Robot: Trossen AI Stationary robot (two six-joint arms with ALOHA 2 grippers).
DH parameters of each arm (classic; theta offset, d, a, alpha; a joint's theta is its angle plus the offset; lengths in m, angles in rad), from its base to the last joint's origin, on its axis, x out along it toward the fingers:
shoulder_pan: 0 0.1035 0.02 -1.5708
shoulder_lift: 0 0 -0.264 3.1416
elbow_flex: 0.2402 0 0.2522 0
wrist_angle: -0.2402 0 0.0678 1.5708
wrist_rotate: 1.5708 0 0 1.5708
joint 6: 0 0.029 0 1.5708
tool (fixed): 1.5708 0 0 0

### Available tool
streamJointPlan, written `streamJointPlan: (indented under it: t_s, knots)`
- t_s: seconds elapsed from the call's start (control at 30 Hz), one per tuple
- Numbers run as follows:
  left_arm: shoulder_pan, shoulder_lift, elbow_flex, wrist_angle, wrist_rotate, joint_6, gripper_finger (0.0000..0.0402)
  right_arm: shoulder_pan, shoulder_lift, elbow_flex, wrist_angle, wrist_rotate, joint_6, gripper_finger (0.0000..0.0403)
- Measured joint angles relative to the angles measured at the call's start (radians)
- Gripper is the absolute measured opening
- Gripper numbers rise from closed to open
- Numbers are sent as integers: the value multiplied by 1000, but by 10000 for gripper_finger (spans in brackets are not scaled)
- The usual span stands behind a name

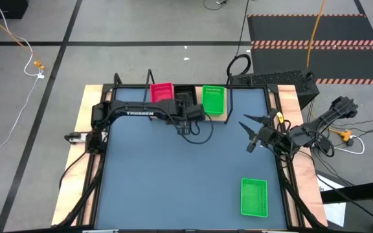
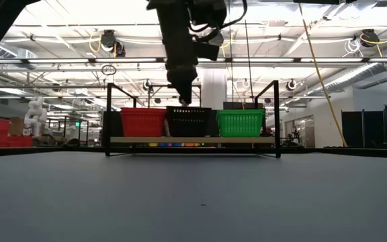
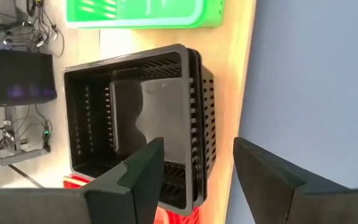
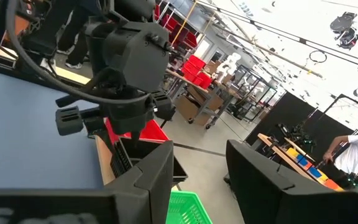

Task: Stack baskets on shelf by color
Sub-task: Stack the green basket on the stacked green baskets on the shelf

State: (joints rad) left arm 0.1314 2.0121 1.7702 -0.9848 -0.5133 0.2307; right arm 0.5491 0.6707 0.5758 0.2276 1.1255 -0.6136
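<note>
Left hand (image 3: 194, 171) released, poised above black baskets (image 3: 142, 118) on shelf (image 2: 193, 140); right hand (image 1: 254, 133) released, raised aside.

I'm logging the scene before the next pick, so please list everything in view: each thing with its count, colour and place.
Shelf: one, light wood on a black frame, far edge of the table.
Red baskets: count in the stack unclear, left on the shelf.
Black baskets: nested, count unclear, middle of the shelf.
Green baskets on the shelf: count unclear, right end.
Loose green basket: one, near right of the table.
Left claw: open, above the black baskets.
Right claw: open, right table edge.
</note>
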Motion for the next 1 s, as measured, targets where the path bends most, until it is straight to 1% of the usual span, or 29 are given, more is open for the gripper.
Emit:
streamJointPlan:
  t_s: [0.13, 0.2, 0.23, 0.27, 0.4, 0.47, 0.6, 0.73, 0.8, 0.9, 0.97, 1.0]
  knots:
    - [3, 0, 0, 12, -1, -29, 196, 0, 0, 0, 0, 0, 0, 141]
    - [-4, 0, 0, 53, 2, -49, 195, 0, 0, 0, 0, 0, 0, 141]
    - [-10, 0, 0, 90, 24, -55, 195, 0, 0, 0, 0, 0, 0, 141]
    - [-16, 0, 0, 134, 69, -56, 195, 0, 0, 0, 0, 0, 2, 141]
    - [-57, 2, 0, 324, 320, -17, 195, 1, 0, 0, 8, 0, 15, 141]
    - [-92, 8, 0, 434, 404, 25, 195, 8, 0, 0, 8, 0, 15, 141]
    - [-174, 55, 0, 689, 484, 138, 195, 25, 0, 0, 22, 0, 3, 141]
    - [-238, 147, 0, 936, 578, 194, 195, 35, 0, 0, 45, 0, -1, 141]
    - [-260, 201, 0, 1073, 621, 197, 195, 40, -1, 0, 45, 4, -1, 141]
    - [-290, 281, 0, 1268, 652, 150, 195, 43, 0, 0, 41, 50, 2, 141]
    - [-309, 336, 15, 1351, 652, 116, 195, 43, 0, 0, 36, 101, 14, 141]
    - [-319, 362, 32, 1355, 652, 110, 195, 43, 0, 0, 36, 126, 26, 141]
